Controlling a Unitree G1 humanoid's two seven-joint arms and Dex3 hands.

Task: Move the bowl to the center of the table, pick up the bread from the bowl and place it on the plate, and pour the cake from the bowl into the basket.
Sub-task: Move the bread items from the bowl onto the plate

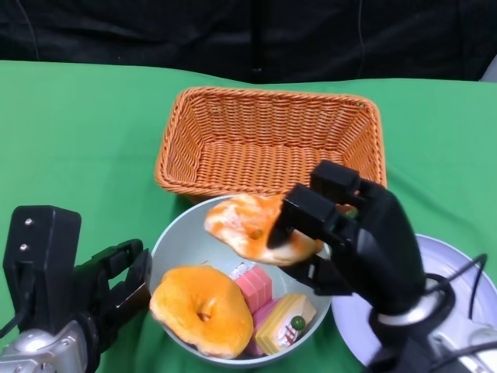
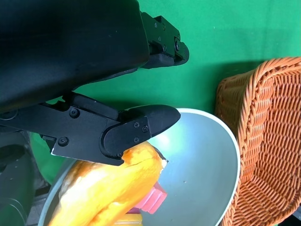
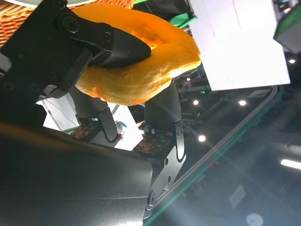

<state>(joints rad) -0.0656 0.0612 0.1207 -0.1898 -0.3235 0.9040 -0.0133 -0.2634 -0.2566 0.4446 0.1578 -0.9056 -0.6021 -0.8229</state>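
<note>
A green cloth-covered table holds a rectangular orange wicker basket at the far side, with a round pale green bowl just in front of it and a white plate to the bowl's right. The robot's black right hand grasps 1 glazed golden ring-shaped bread lifted above the bowl's far rim, while a second orange ring bread and pink and yellow cake pieces lie inside the bowl. The black left hand sits released, fingers apart, against the bowl's left rim.

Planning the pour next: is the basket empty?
Empty: the head view shows only bare weave inside the basket. The cakes sit in the bowl.
</note>
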